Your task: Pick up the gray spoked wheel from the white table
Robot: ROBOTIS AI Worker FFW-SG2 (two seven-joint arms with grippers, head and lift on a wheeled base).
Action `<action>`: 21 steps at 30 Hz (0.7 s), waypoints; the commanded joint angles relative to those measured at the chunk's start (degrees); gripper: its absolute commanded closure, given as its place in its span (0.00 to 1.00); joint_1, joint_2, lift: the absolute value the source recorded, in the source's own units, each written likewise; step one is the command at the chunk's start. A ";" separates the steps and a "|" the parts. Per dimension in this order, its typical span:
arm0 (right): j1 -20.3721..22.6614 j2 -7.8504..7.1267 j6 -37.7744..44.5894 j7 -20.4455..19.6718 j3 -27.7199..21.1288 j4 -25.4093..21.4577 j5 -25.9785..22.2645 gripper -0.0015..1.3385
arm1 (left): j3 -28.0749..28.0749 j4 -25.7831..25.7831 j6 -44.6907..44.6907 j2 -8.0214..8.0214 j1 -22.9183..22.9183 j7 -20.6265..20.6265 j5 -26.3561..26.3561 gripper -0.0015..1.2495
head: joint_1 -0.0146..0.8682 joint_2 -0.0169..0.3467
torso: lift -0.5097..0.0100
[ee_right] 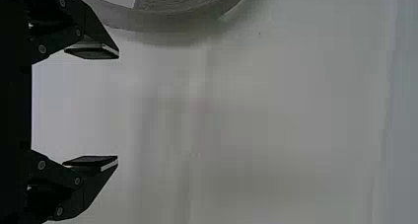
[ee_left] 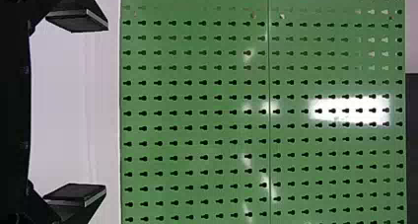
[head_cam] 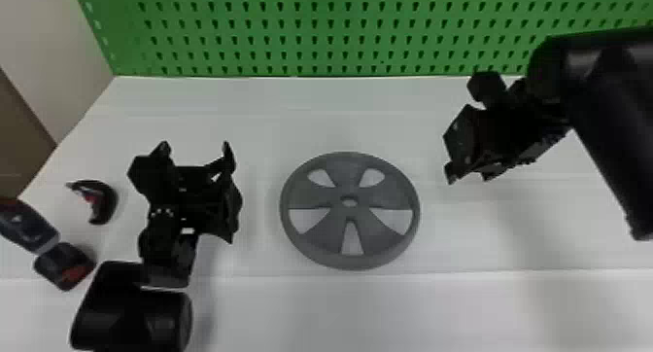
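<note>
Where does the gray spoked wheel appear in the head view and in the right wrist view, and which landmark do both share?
Head view: the wheel lies flat near the middle.
Right wrist view: its rim is partly cut off by the picture's edge, near one finger of the right gripper.
Shared landmark: the white table.

High head view, angled forward and down, sharing green pegboard (head_cam: 290, 31) with left wrist view facing it, wheel (head_cam: 350, 181) with closer right wrist view.

Wheel (head_cam: 350, 181) on table (head_cam: 291, 113), pegboard (head_cam: 306, 30) (far edge) behind
</note>
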 commanded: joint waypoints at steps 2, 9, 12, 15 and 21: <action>-0.79 0.05 0.26 0.00 5.17 -0.05 -4.02 0.37 | 0.00 0.00 -0.02 0.00 -0.01 0.00 0.00 0.10 | 0.93 0.17 | 0.79; -1.67 0.05 0.26 0.00 9.65 0.04 -9.03 0.37 | 0.00 0.00 -0.02 0.00 -0.01 0.00 0.00 0.10 | 0.93 0.17 | 0.79; -2.02 0.05 0.26 0.00 11.15 0.04 -10.87 0.37 | 0.00 0.00 0.07 0.00 -0.01 0.00 0.00 0.10 | 0.93 0.17 | 0.79; -2.20 -0.03 0.26 0.00 12.38 0.04 -12.63 0.37 | 0.00 -0.09 0.07 0.00 -0.01 0.00 0.00 0.10 | 0.93 0.17 | 0.79; -2.46 -0.03 0.26 0.00 13.87 0.04 -14.74 0.37 | 0.09 -0.09 0.07 0.09 -0.01 0.00 0.00 0.10 | 0.93 0.17 | 0.79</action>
